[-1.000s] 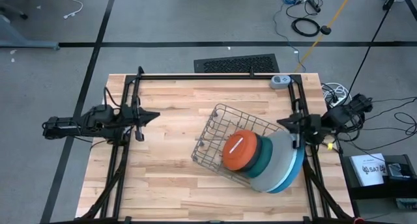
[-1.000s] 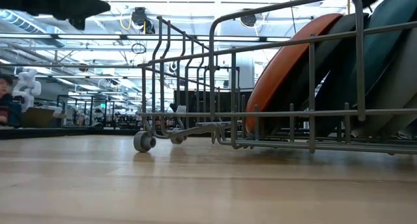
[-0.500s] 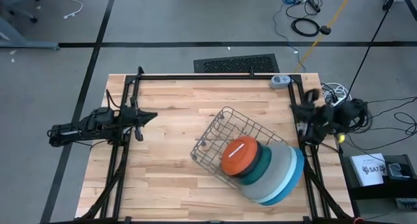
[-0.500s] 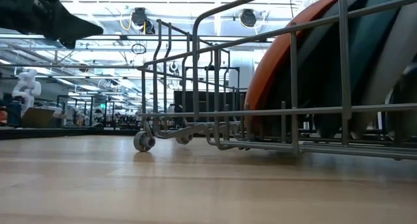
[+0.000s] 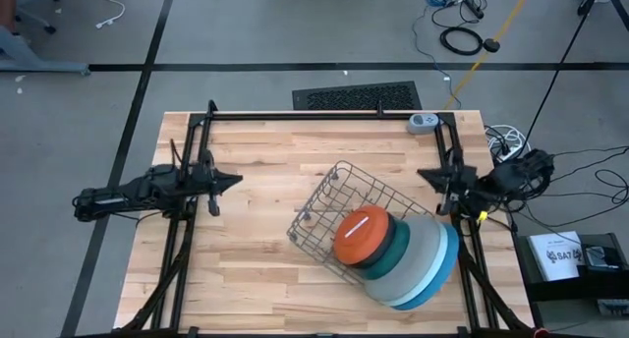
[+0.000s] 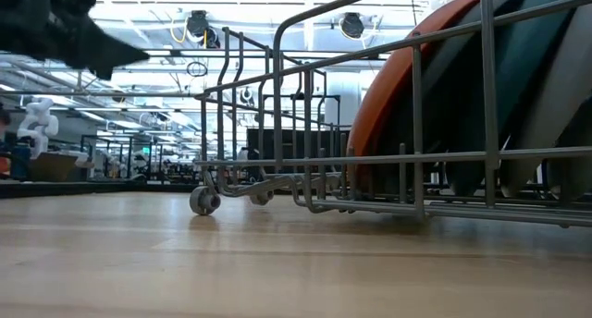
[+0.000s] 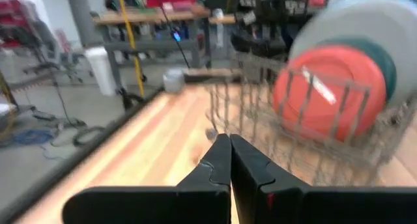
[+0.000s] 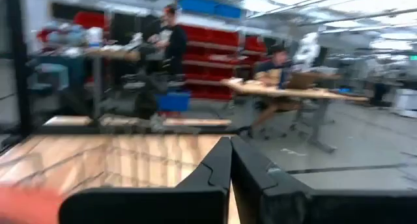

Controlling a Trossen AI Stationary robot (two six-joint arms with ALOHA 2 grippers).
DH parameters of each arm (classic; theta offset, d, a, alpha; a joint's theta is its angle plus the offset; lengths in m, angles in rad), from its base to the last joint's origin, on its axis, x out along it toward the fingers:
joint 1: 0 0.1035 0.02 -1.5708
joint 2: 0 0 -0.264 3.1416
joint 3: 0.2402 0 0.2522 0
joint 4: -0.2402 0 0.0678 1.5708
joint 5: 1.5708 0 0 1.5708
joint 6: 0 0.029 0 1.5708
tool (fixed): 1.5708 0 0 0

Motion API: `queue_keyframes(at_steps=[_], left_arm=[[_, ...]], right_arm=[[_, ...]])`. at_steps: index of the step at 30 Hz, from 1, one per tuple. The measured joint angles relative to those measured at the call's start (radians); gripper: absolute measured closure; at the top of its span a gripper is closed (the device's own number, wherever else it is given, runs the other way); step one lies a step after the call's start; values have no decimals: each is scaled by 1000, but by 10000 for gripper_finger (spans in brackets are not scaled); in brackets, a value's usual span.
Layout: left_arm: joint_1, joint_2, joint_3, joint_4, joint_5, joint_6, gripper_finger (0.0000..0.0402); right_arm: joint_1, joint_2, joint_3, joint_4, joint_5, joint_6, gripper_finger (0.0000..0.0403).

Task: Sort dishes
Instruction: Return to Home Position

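Observation:
The dishes stand on edge in a wire rack at the table's right. They overlap from an orange plate through a teal one and a grey one to a blue one. In the low view the orange plate leans behind the rack's wires. My left gripper hovers shut over the table's left side, pointing level toward the rack. My right gripper is shut at the right edge, just beyond the rack's far side. Neither touches anything.
A black frame runs along the table's far and side edges. A small grey device sits at the far right corner. Bare wood lies between the left arm and the rack. People show in the room beyond.
The rack with the dishes has shifted a little toward the table's near edge, then stayed still. My right gripper drew back toward the right edge, turned, and came back pointing toward the table's left. My left gripper has sunk a little. Both stayed shut.

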Motion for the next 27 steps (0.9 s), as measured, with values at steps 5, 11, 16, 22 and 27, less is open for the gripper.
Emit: queue_keyframes(at_steps=[5, 11, 16, 22, 27], left_arm=[[0, 0, -74, 40, 11, -11, 402], [0, 0, -89, 45, 23, -12, 402], [0, 0, -89, 13, -74, -12, 402], [0, 0, -89, -18, -176, -30, 402], [0, 0, -89, -20, -175, -30, 402]], right_arm=[[0, 0, -85, -1, -18, 71, 403], [-6, 0, -148, 1, -90, 139, 403], [-24, 3, -206, 6, -102, 180, 403], [-33, 5, -207, 16, -152, 180, 403], [-33, 5, -207, 16, -150, 188, 402]])
